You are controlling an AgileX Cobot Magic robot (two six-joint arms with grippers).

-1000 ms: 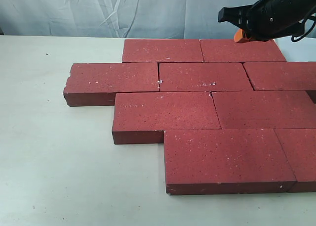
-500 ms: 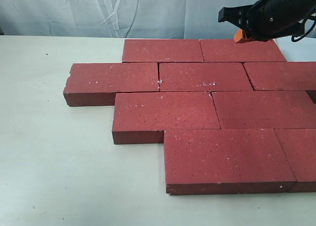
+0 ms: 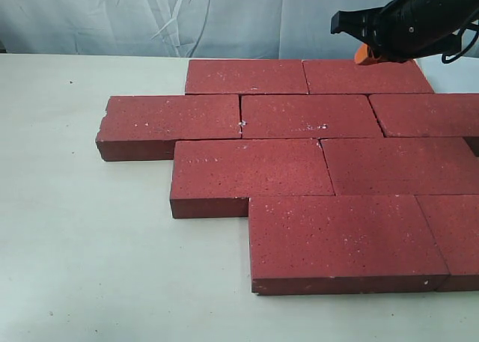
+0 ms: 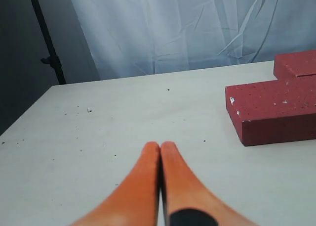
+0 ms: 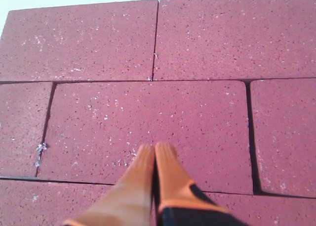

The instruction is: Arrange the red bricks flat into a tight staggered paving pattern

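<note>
White table (image 3: 90,245) carries the red bricks (image 3: 299,170), laid flat in four tight staggered rows. Right gripper (image 5: 154,149): fingers pressed together, empty, bricks directly beneath and ahead of the tips. Left gripper (image 4: 160,147): fingers pressed together, empty, nearest brick ahead and off to one side.

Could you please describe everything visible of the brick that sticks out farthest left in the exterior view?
That brick is a flat dark-red rectangle, gritty and matte with white specks, chipped at its far left corner. It lies flat on the pale table, long side across the view. Its right end butts the next brick in its row; a back-row brick and a third-row brick each meet part of its long sides. Its left end is free; nothing rests on it.
</note>
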